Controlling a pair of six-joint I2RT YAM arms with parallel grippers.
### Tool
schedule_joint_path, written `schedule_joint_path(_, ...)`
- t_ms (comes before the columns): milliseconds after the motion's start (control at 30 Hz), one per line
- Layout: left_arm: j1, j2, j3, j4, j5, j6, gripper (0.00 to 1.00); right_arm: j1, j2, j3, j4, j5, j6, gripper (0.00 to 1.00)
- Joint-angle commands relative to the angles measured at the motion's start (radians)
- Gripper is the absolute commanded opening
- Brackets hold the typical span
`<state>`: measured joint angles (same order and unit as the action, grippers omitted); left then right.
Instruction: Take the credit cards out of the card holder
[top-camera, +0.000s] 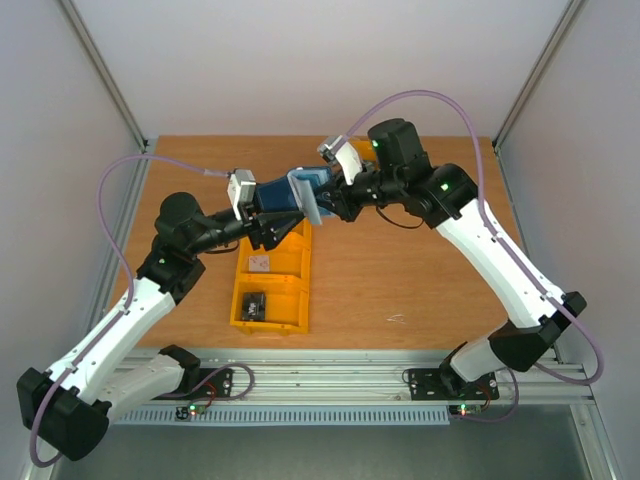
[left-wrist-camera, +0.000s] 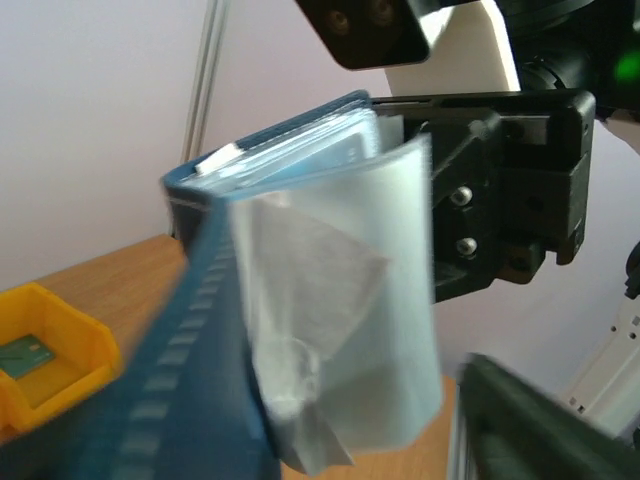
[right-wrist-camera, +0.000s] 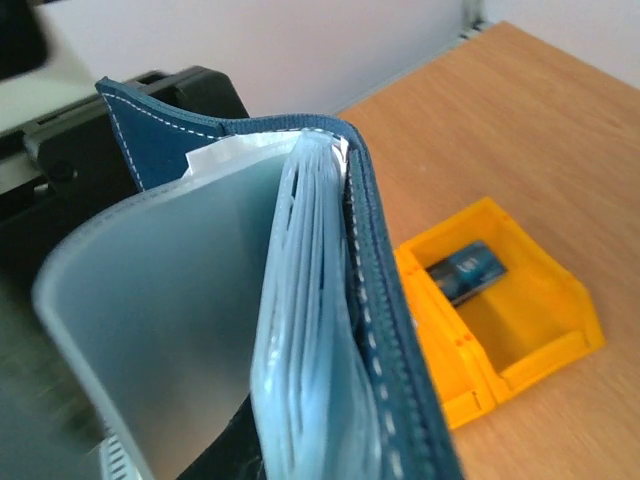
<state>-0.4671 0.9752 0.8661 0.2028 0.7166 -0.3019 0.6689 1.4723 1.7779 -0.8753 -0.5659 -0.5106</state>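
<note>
The card holder, a dark navy wallet, hangs open in the air between both arms, above the yellow bin. My right gripper is shut on its pale grey-blue pocket side, and its fingers are hidden behind the wallet. My left gripper stands open around the navy cover. Its one visible finger is apart from the pale flap, and the other is hidden. A white edge shows at the pocket tops. No red card is in view.
A yellow two-compartment bin sits on the wooden table under the wallet. It holds a pale card in the far compartment and a dark card in the near one. Another card shows in the right wrist view.
</note>
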Motion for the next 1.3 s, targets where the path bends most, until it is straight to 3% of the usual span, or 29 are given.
schedule_joint_path(0, -0.005, -0.003, 0.002, 0.029, -0.098, 0.01, 0.99, 0.068, 0.068, 0.103, -0.066, 0.257, 0.034, 0.01)
schedule_joint_path(67, -0.005, 0.0, 0.004, 0.024, -0.15, 0.01, 0.99, 0.118, 0.111, 0.16, -0.11, 0.396, 0.034, 0.01)
schedule_joint_path(167, -0.005, 0.002, 0.006, 0.02, -0.205, 0.008, 0.99, 0.156, 0.156, 0.215, -0.134, 0.487, 0.049, 0.01)
schedule_joint_path(367, -0.005, 0.005, 0.002, -0.032, -0.34, -0.003, 0.98, 0.169, 0.156, 0.228, -0.128, 0.479, 0.028, 0.01)
schedule_joint_path(533, -0.004, 0.001, -0.009, -0.095, -0.486, 0.037, 0.43, 0.147, 0.104, 0.184, -0.086, 0.354, 0.013, 0.01)
schedule_joint_path(767, -0.004, -0.01, -0.032, -0.027, -0.31, -0.003, 0.19, 0.003, 0.02, 0.105, -0.018, -0.009, 0.049, 0.01)
schedule_joint_path(867, -0.004, -0.014, -0.034, 0.018, -0.216, -0.007, 0.01, -0.055, -0.002, 0.069, 0.007, -0.188, 0.057, 0.02)
schedule_joint_path(1033, -0.003, -0.02, -0.023, 0.049, -0.06, 0.032, 0.0, -0.103, -0.017, 0.048, -0.02, -0.285, 0.028, 0.24)
schedule_joint_path(1267, -0.002, -0.028, -0.022, 0.055, -0.054, 0.021, 0.0, -0.151, -0.036, -0.009, -0.03, -0.266, 0.033, 0.29)
